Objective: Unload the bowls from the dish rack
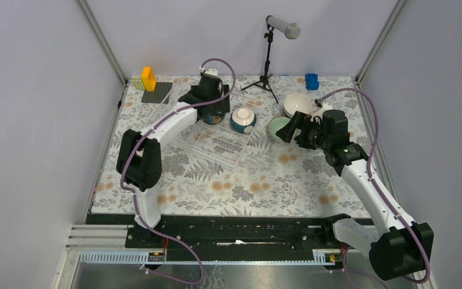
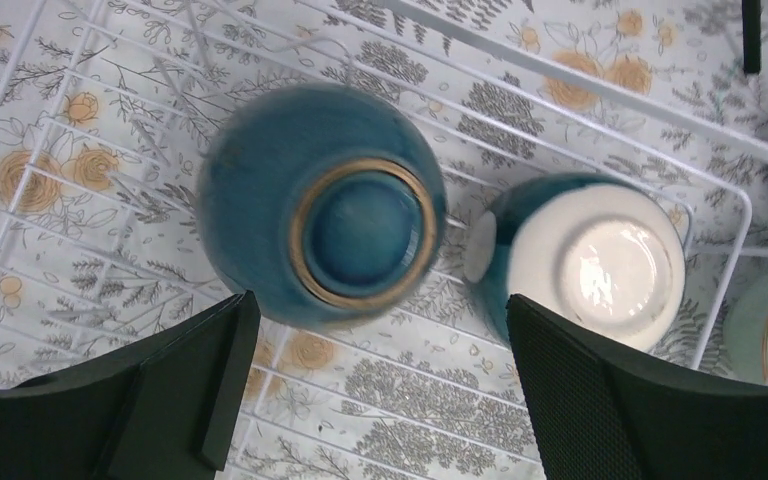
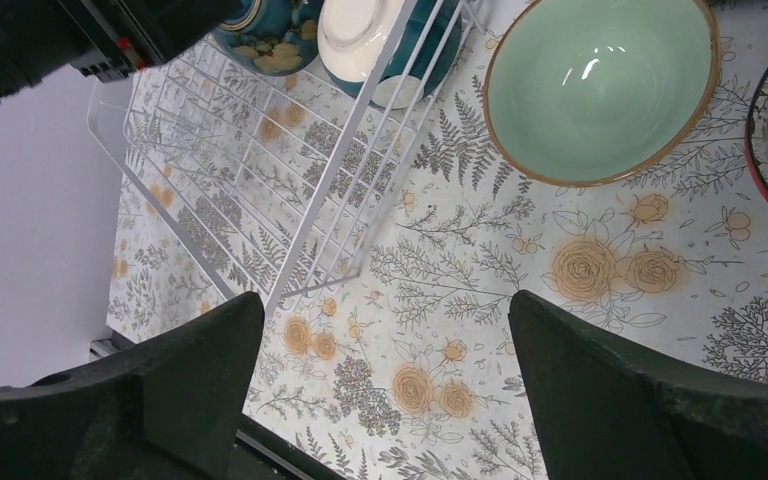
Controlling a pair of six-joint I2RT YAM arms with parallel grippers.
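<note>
Left gripper (image 2: 377,310) held wide open, empty, over upturned dark teal ceramic bowl (image 2: 320,205) in white wire dish rack (image 2: 600,88), judged ready for grasping; right gripper (image 3: 385,305) likewise spread, empty.

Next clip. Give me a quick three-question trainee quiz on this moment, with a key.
1. True or false: the right gripper holds a bowl.
2. How many bowls sit in the rack? A one, B two, C four.
3. Fill in: the green bowl rests on the ____, beside the rack.

Key: 1 false, it is open and empty. 2 B. 3 table.
</note>
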